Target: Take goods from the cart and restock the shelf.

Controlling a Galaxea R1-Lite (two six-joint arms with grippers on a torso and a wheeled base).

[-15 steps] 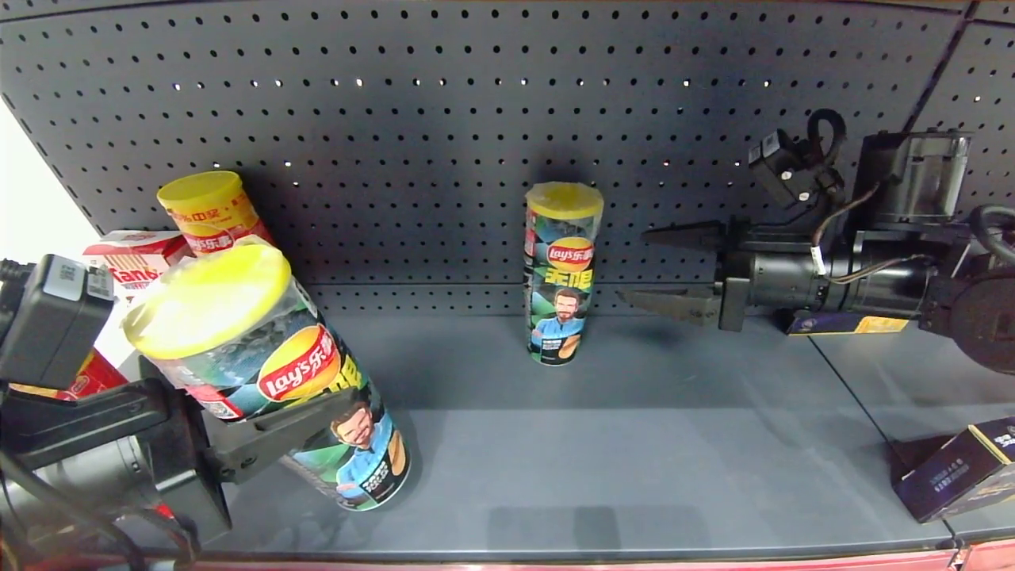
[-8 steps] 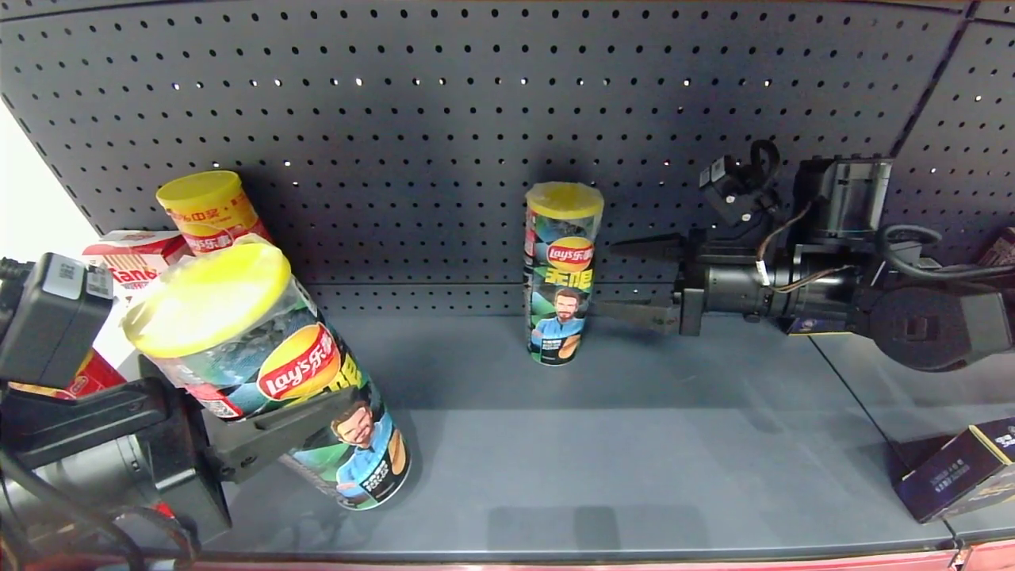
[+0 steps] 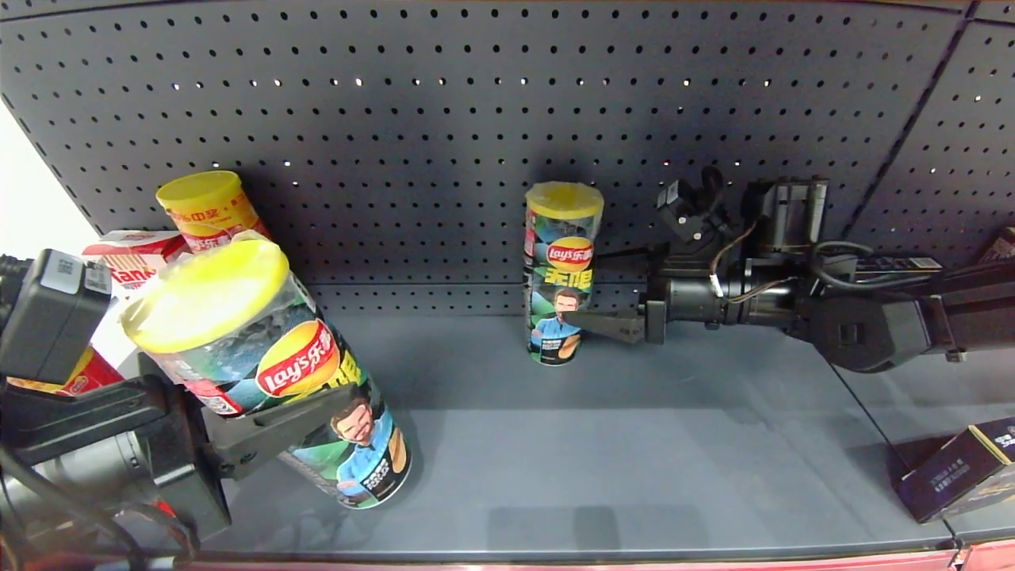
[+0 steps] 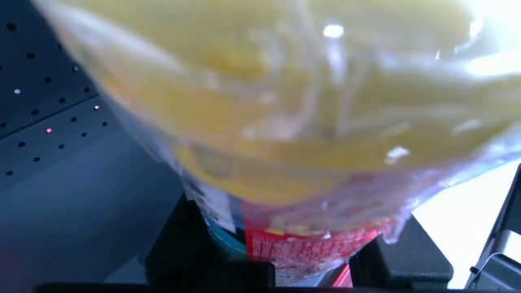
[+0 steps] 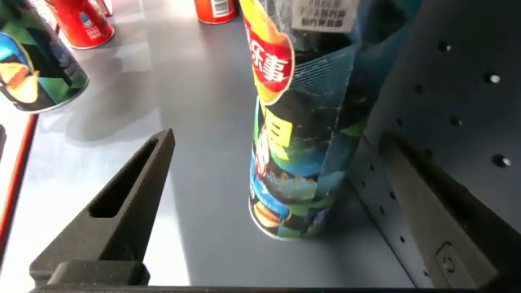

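We see left gripper [image 3: 258, 381] clamped on tilted chip can [image 3: 270, 349], 8 o'clock; right gripper [image 3: 596, 287] jaws spread, straddling upright chip can [image 3: 561, 270], 12 o'clock on shelf [image 3: 634, 444].

Dk gray pegboard back wall [image 3: 444, 95]

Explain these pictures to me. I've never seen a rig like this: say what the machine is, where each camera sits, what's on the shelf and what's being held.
This is a two-armed robot restocking a store shelf. The wide picture comes from a camera on its head, and the other two come from cameras on its wrists. The left gripper is shut on a tilted chip can with a yellow lid, at the left of the grey shelf. The right gripper is open, with a finger on either side of a standing chip can near the pegboard. A red can, a red-and-white box and a dark box sit at the edges.
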